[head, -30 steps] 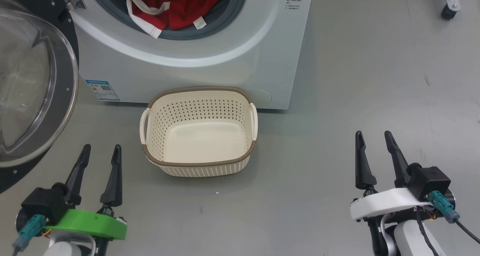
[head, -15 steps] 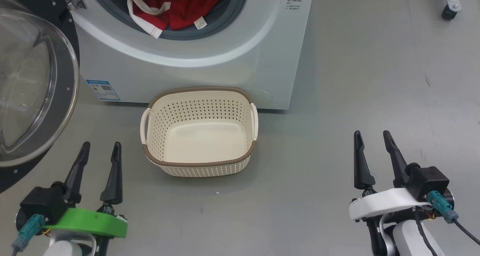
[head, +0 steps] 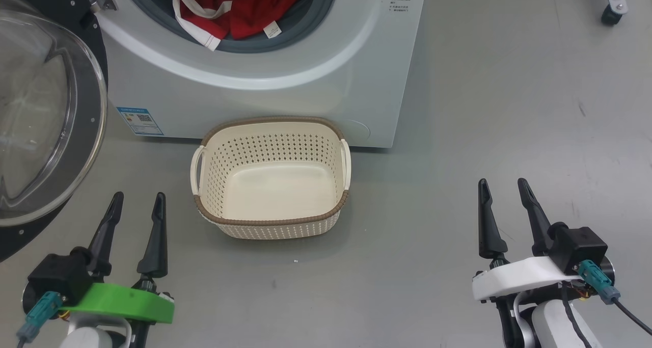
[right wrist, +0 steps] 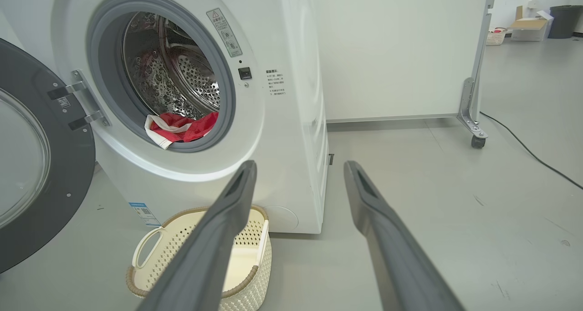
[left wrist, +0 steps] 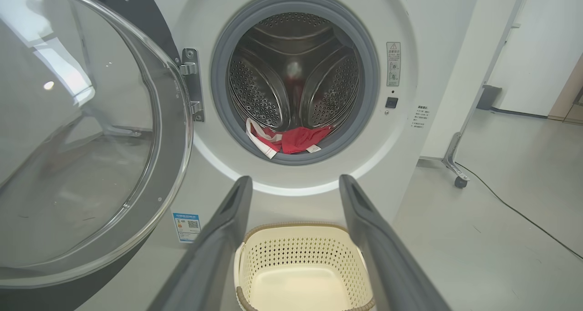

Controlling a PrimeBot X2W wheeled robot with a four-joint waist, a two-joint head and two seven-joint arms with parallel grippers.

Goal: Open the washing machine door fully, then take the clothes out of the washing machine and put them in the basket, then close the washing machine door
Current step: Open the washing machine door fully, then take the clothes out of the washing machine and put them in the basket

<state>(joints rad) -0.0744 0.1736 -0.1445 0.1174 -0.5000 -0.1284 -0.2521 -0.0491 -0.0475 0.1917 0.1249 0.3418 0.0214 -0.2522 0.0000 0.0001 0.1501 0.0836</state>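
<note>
A scuffed grey floor (head: 484,108) is pictured, with 1 white speck (head: 295,261) lying in the near ground. To the right, a white partition panel (right wrist: 396,51) is carried on a metal leg with 1 black caster (right wrist: 477,141), and a black cable (right wrist: 528,151) is trailed past it. At far right, a cardboard box (right wrist: 524,26) and a dark bin (right wrist: 564,19) are seen.

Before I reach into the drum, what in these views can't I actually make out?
- Clothes: head view's top edge cuts the pile; both wrist views show it bunched, so the garment count is unclear.
- Washing machine door: its far side is cut by the head view's left edge.
- Basket: left wrist view's bottom edge and the fingers of the left hand hide its near part.
- Warning label: print too small to read.
</note>
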